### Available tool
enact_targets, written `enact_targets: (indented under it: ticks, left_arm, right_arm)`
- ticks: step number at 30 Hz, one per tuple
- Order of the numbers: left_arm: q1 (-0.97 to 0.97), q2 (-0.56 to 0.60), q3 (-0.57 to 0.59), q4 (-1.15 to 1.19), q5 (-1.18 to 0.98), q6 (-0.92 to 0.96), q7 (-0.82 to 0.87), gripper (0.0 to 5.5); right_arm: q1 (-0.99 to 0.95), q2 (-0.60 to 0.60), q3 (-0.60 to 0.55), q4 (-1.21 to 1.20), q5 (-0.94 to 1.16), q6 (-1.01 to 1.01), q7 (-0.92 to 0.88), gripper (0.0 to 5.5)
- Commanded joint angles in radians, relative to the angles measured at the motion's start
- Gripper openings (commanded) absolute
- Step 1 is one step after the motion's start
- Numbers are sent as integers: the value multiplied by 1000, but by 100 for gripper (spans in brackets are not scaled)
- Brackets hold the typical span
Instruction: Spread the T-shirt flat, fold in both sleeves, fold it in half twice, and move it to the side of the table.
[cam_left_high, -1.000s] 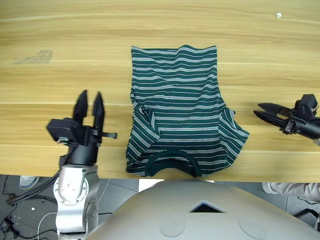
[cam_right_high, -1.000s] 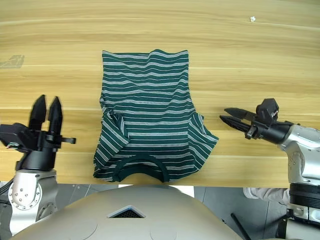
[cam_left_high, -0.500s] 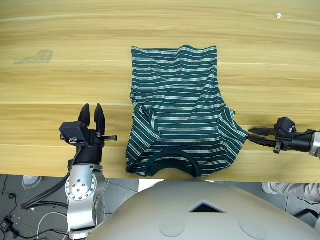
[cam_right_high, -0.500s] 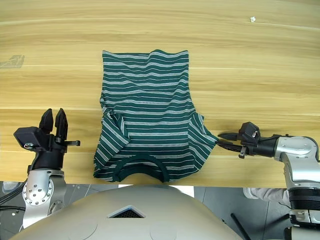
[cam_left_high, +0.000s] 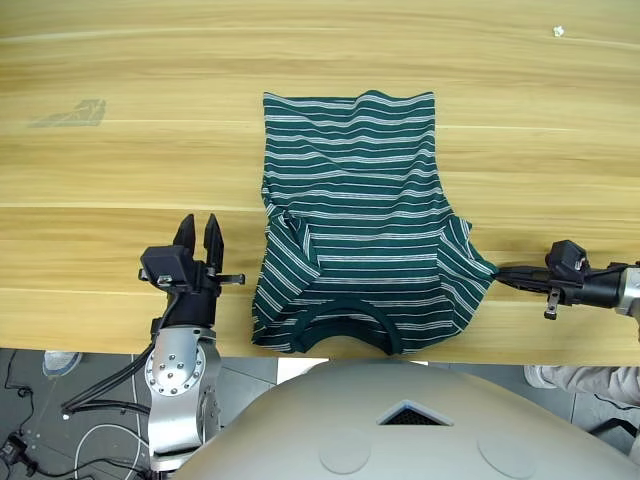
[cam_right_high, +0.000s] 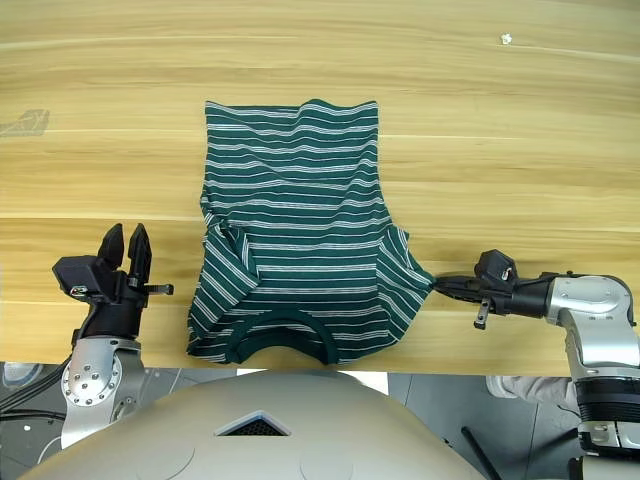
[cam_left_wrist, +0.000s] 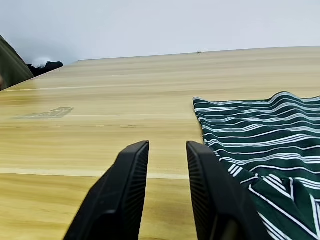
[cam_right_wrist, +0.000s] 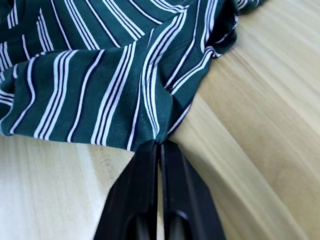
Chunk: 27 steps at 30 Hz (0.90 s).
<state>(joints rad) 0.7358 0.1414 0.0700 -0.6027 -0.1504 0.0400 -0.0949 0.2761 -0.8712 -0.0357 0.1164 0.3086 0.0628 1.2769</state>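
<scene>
The T-shirt (cam_left_high: 350, 210) lies on the desk (cam_left_high: 120, 180) with its collar (cam_left_high: 345, 318) at the near edge and its hem at the far side, so its long axis runs straight away from me. My right pincer (cam_left_high: 500, 271) is low on the desk at the shirt's right side. The right wrist view shows its jaws closed together on the very tip of the right sleeve (cam_left_high: 465, 255), with only a thin pinch of cloth between them. The body of the shirt lies directly toward my left from that grip, so I judge the sleeve has to be carried across the long axis toward the midline.

My left pincer (cam_left_wrist: 167, 147) sits near the shirt's left edge without touching it. It is a little open and holds nothing. The left sleeve (cam_left_high: 290, 235) looks already bunched inward over the body, though I cannot tell how neatly.
</scene>
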Motion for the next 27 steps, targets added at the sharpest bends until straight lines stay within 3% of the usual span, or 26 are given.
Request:
enact_targets:
  ticks: [1, 12, 27]
  left_arm:
    - [-4, -4, -8, 19, 23, -11, -9, 142]
    - [-17, -6, -36, 44, 52, -15, -27, 142]
    - [-24, -12, -69, 29, 79, 6, -20, 142]
  right_arm:
    - [-9, -20, -47, -96, 77, 55, 27, 2]
    - [20, -8, 27, -402, 126, 127, 40, 2]
    - [-75, 47, 220, -378, -5, 78, -10, 2]
